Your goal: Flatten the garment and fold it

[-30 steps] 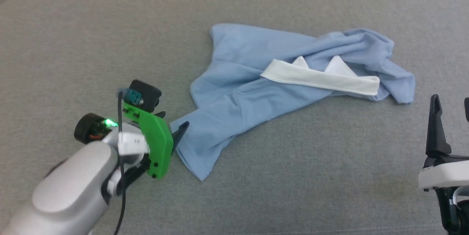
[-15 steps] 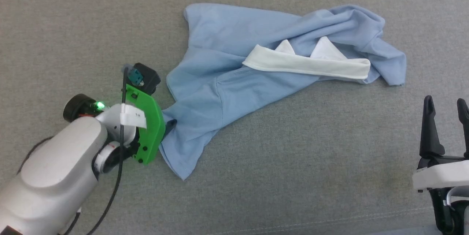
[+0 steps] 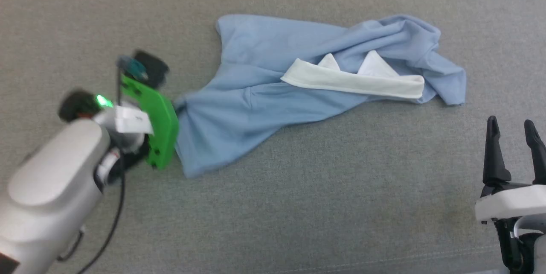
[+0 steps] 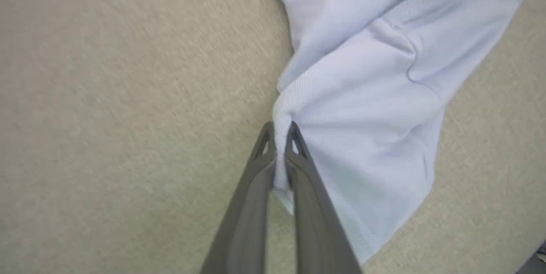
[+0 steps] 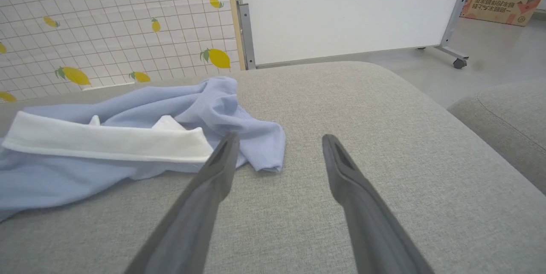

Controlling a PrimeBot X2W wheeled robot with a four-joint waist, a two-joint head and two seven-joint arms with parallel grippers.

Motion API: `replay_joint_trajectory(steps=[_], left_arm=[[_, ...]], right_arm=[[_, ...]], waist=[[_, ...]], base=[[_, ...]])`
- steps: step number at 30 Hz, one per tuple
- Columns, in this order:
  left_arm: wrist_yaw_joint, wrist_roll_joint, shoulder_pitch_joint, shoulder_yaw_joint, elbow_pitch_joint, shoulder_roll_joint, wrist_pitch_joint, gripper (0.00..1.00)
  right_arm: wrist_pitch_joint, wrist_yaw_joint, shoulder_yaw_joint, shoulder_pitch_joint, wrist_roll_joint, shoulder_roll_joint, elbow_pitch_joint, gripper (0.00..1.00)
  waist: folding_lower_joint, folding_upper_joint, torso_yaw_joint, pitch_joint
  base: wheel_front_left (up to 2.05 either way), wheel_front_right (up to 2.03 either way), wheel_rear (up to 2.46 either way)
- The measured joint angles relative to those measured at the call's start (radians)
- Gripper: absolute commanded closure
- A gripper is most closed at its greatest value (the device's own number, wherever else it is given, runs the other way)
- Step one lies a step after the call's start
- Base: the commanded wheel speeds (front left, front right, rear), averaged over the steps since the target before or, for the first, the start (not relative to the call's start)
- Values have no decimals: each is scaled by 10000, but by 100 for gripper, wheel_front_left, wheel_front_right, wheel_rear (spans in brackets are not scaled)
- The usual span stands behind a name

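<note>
While the left hand (image 4: 279,131) pinches just a thin edge fold of the garment (image 4: 367,94), a sharp pull may slip it free; the right hand (image 3: 510,121) stands open, well apart.

Soft even light, faint shadows, left arm (image 3: 128,107) motion-blurred, left wrist view smeared, garment (image 4: 362,94) washed pale there
</note>
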Motion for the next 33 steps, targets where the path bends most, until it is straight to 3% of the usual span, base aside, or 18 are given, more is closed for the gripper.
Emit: replay_joint_trajectory(steps=[6,12,23,32,33], left_arm=[[150,1262,-1151,813,6,50,-2552,100],[136,2084,-1148,773,-604,347,-4021,100],[-94,2144,2652,-1484,-1542,798,-3979,100],[-493,2364,3264,-2589,-692,673,-3618,100],[-510,2441,3265,-2638,-550,652,-3616,66]], right_arm=[[169,0,-15,-62,-29,2,132,0],[374,0,-59,-30,-36,4,230,0],[639,0,-257,127,-35,8,391,0],[1060,0,-366,135,-38,8,642,0],[1147,0,-362,162,-40,8,662,0]], waist=[[0,0,243,-563],[0,0,710,-916],[0,0,1367,-1288],[0,0,1472,-1544],[0,0,1484,-1582]], base=[[0,0,0],[0,0,0],[0,0,0],[0,0,0],[0,0,0]])
